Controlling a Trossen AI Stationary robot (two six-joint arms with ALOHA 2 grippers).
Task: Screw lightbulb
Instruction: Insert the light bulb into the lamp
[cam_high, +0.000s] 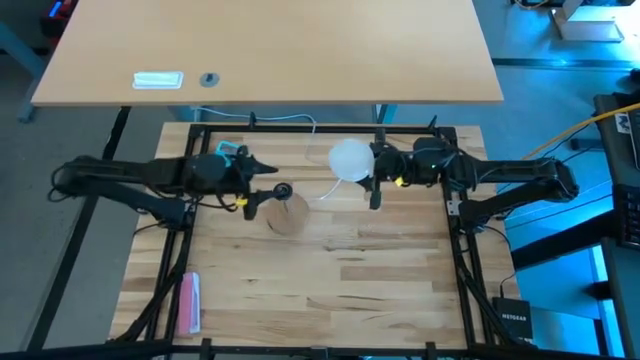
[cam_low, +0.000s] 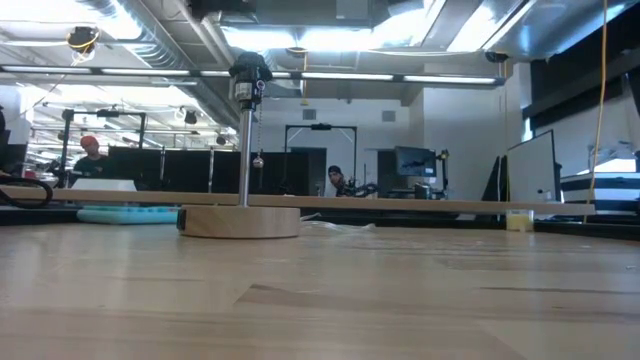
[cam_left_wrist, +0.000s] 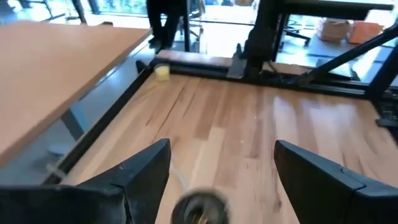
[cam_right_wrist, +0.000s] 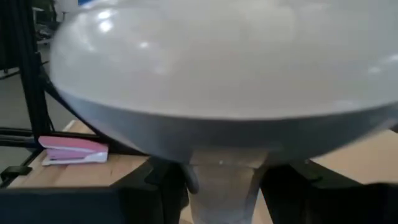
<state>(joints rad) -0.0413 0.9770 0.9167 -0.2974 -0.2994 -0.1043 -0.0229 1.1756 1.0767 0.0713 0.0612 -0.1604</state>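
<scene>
High view shows you the wooden surface (cam_high: 330, 270), with the round wooden base (cam_high: 287, 214) and its black socket (cam_high: 282, 190) left of centre. Your right gripper (cam_high: 372, 180) fingers are clenched on the lightbulb (cam_high: 351, 158), held near the far edge. Your left gripper (cam_high: 262, 180) is beside the socket, fingers spread and released.

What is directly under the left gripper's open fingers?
Under the left gripper, fingers spread, sits the black socket on its round wooden base. The socket is empty.
</scene>
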